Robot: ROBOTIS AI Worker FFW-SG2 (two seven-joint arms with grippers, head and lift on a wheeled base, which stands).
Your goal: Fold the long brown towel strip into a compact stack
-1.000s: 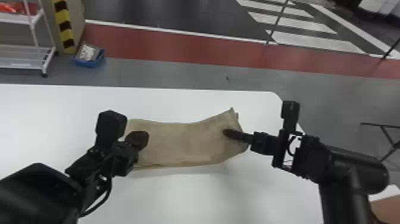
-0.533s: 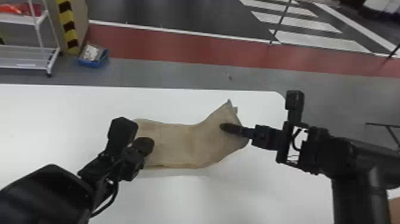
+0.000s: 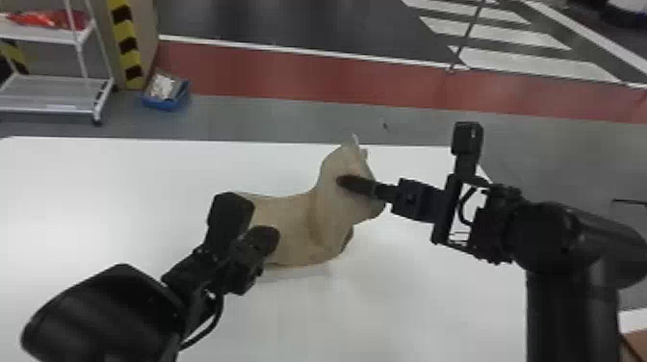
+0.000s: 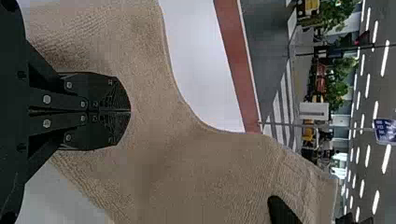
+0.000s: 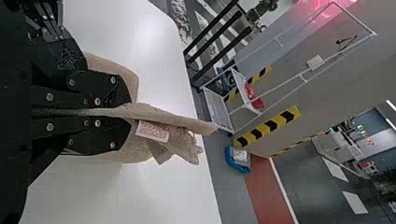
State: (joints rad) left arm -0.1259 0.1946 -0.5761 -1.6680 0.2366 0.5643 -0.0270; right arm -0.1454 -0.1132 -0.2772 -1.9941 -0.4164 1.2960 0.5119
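A brown towel lies partly flat on a white table, its right-hand end hoisted above the tabletop toward the far edge. The raised cloth curves up from the flat stretch, with a fold where the two parts meet.

At the raised end, the robot's right gripper has its fingers closed on the towel, a layer of cloth running between them. Beyond those fingers, a white tag with red print hangs from the fabric, above the table.

The left gripper sits at the other end of the towel, over the left part of the table, its two fingers brought together so their tips meet. Brown cloth spreads around and beneath them; whether the tips pinch any of it cannot be told. The left arm reaches in over the table's near left side, the right arm over its right side.

On the floor past the table's far edge, toward the left, stands a blue bin with pale items inside. Farther left beyond the table is a white rack with a red bundle on its upper shelf. A red floor strip runs beyond the table, with white road stripes past it.
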